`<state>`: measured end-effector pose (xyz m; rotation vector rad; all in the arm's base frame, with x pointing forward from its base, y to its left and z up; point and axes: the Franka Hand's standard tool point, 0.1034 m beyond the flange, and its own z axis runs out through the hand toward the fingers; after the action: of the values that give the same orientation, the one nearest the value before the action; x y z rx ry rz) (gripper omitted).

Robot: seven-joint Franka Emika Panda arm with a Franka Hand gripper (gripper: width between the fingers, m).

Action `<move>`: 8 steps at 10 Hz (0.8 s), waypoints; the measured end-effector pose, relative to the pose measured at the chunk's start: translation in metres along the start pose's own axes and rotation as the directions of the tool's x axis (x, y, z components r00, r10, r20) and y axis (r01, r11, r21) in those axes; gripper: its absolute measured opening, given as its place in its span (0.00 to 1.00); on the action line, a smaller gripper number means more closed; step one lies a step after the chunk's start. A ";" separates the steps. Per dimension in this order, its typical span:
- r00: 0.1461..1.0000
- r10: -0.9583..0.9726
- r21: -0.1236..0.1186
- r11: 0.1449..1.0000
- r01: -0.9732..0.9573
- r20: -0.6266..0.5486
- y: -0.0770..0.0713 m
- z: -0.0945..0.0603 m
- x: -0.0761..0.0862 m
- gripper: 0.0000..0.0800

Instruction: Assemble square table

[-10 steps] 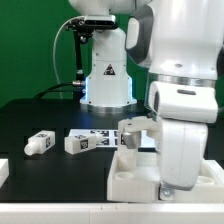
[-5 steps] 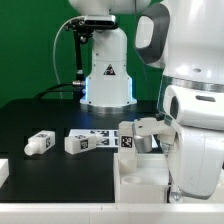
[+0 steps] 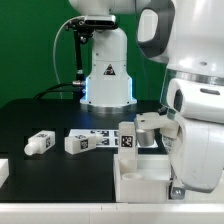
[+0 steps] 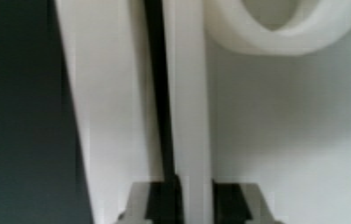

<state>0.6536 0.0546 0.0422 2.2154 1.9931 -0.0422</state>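
— Right at the gripper point(image 4: 193, 195), what's the state?
— Jaws pinched almost together, the slab's thin side wall between them. The slab point(image 3: 140, 178) lies right ahead of it, with a corner hole point(image 4: 270, 30) close by.
— And the legs?
— One leg point(image 3: 127, 138) stands upright just beside the gripper. Two loose legs point(image 3: 40, 143) lie well apart from it on the counter point(image 3: 30, 115). I'd move slowly, so the standing leg isn't knocked.

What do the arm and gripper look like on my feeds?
The arm is glossy white, with bulky rounded links and dark grey joints. Its base is a white cone with a small dark logo and a bluish glow at the foot; a thin black cable runs beside it. The gripper shows only dark fingertips in the wrist view.
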 end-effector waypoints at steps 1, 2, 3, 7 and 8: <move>1.000 0.004 0.000 1.000 -0.004 0.000 0.001 0.000 -0.003 0.07; 1.000 0.008 0.000 1.000 -0.008 0.001 0.002 0.001 -0.005 0.07; 1.000 0.007 -0.001 1.000 -0.007 0.000 0.004 0.003 -0.004 0.07; 1.000 -0.009 0.001 1.000 0.009 0.005 0.002 0.006 0.004 0.07; 1.000 -0.009 0.003 1.000 0.009 0.006 -0.002 0.010 0.003 0.07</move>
<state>0.6525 0.0569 0.0320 2.2056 2.0009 -0.0524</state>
